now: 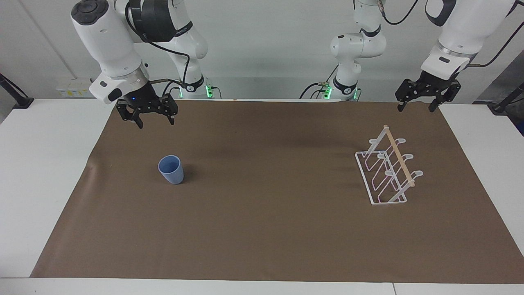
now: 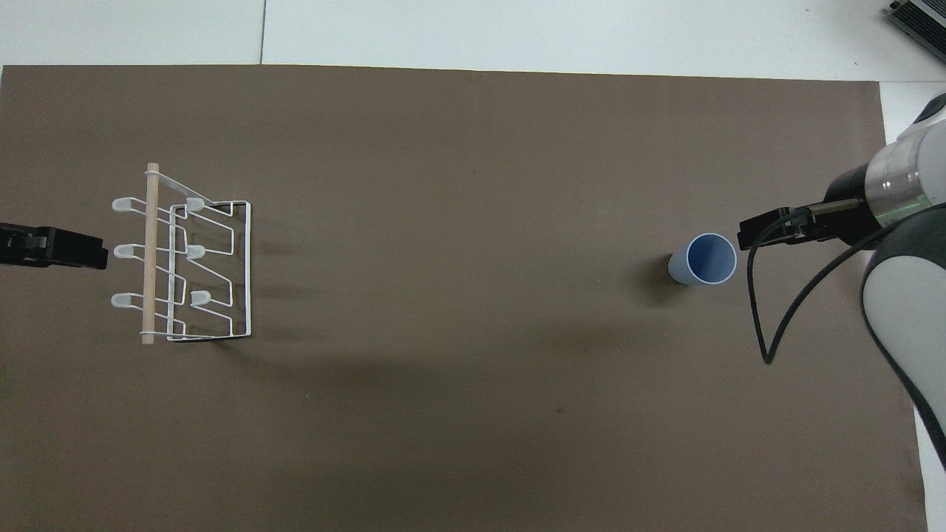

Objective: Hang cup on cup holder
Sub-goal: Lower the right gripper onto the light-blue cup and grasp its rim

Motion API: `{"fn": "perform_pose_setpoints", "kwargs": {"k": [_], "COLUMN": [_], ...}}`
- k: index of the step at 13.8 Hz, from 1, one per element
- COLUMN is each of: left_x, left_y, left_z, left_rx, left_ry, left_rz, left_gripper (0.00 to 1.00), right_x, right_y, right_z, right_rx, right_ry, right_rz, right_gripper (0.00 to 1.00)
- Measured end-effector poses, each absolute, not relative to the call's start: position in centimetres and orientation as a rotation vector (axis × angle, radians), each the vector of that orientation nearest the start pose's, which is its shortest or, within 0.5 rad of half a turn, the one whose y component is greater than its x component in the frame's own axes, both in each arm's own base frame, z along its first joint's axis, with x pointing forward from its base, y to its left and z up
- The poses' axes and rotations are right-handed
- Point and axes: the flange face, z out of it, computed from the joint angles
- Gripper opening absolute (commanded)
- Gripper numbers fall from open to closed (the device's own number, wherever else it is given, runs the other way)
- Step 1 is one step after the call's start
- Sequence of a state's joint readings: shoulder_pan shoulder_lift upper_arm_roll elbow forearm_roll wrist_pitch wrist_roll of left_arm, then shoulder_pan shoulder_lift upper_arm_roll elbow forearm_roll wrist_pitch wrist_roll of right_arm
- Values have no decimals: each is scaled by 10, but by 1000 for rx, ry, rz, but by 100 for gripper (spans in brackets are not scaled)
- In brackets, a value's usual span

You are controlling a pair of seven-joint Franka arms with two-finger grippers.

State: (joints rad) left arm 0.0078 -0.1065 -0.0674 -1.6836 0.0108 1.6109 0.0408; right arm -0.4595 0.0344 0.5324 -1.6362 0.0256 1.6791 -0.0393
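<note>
The little blue cup [image 1: 171,169] stands upright on the brown mat [image 1: 270,229], toward the right arm's end of the counter [image 1: 45,164]. Nothing is in it. The cup holder [image 1: 388,172] stands toward the left arm's end, with no cups on it. The right claw [image 1: 156,121] hangs spread wide and holds nothing, up over the mat near the robots' edge. The left claw [image 1: 415,108] hangs wide too, over the corner by its base.

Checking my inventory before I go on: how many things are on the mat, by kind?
Cups: 1, the blue cup, upright.
Cup holders: 1, the white wire cup holder, with nothing on it.
Total: 2.
</note>
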Motion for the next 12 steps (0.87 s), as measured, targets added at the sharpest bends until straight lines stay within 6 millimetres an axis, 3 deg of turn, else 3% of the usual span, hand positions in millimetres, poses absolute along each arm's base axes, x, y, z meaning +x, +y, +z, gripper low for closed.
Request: {"fn": "perform_pose_setpoints", "kwargs": {"k": [5, 8, 12], "left_x": [524, 524, 524], "left_y": [-29, -29, -29], "left_z": [632, 632, 632], "left_rx": [-3120, -3120, -3120], "left_ry": [149, 149, 149], "left_rz": [-51, -51, -50], "left_gripper": [100, 100, 100], "right_x": [577, 581, 578], "right_y": [54, 56, 67], "right_z": [577, 543, 478], "right_rx": [-3086, -3084, -3073], "right_ry": [-202, -202, -226], "right_rz": [-122, -158, -149], "right_gripper": [100, 100, 100]}}
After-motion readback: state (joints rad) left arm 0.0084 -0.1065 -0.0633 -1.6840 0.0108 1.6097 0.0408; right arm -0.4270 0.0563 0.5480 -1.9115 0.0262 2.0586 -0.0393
